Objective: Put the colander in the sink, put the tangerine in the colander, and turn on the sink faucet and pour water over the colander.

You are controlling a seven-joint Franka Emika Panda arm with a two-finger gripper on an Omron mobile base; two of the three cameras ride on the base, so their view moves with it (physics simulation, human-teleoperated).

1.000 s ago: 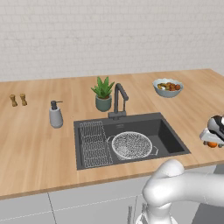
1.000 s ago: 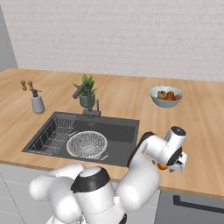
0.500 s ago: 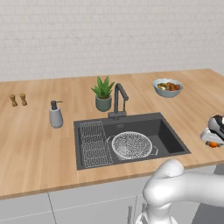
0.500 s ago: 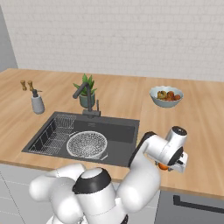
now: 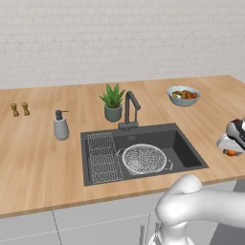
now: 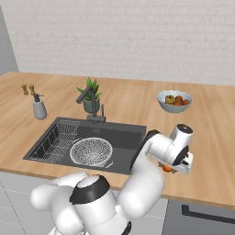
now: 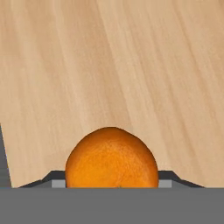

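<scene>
I have the pincer (image 6: 173, 168) clamped on the small bright orange tangerine (image 7: 112, 158), right of the dark grey sink (image 6: 123, 137); its smooth round skin could slip free when lifted.

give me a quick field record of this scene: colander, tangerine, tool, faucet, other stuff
colander: in the sink, right of the wire rack, nothing in it
tangerine: just above the counter right of the sink, between the tool's fingers
tool: shut on tangerine, low over the counter
faucet: behind the sink, no water running
other: plant, soap dispenser, fruit bowl, two shakers
</scene>
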